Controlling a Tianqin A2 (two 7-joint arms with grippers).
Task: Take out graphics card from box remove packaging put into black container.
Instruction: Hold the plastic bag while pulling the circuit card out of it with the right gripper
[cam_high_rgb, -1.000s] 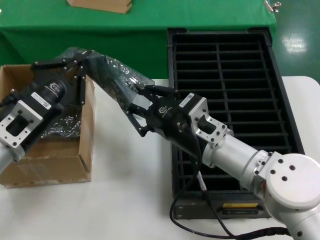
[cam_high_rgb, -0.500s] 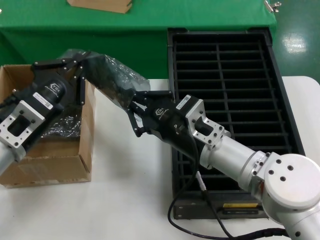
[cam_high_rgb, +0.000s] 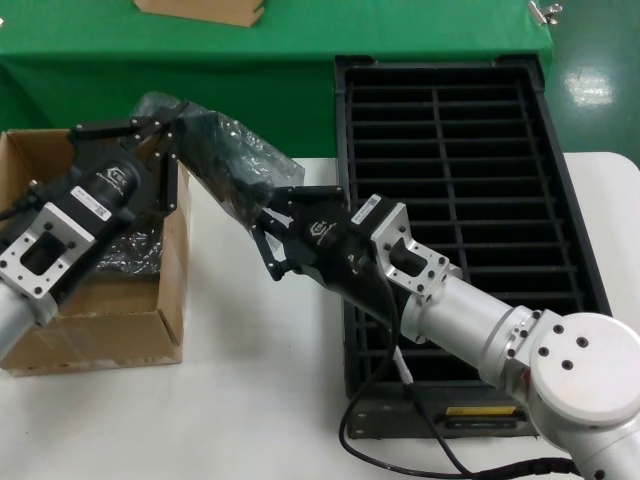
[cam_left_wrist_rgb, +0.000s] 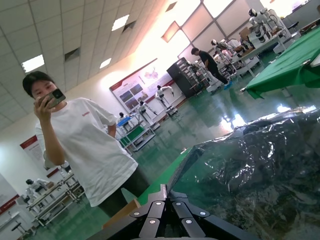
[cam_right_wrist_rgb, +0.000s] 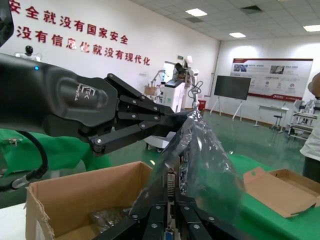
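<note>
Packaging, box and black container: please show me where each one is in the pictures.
packaging (cam_high_rgb: 225, 150), head view, on the crinkled plastic between the two grippers.
box (cam_high_rgb: 172, 290), head view, on its brown side wall.
black container (cam_high_rgb: 340, 130), head view, on its left rim.

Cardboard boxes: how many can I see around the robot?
2. The open box sits on the white table under the left arm; a flat cardboard piece lies on the green cloth behind, cut off by the picture's edge. Others may be out of sight.
</note>
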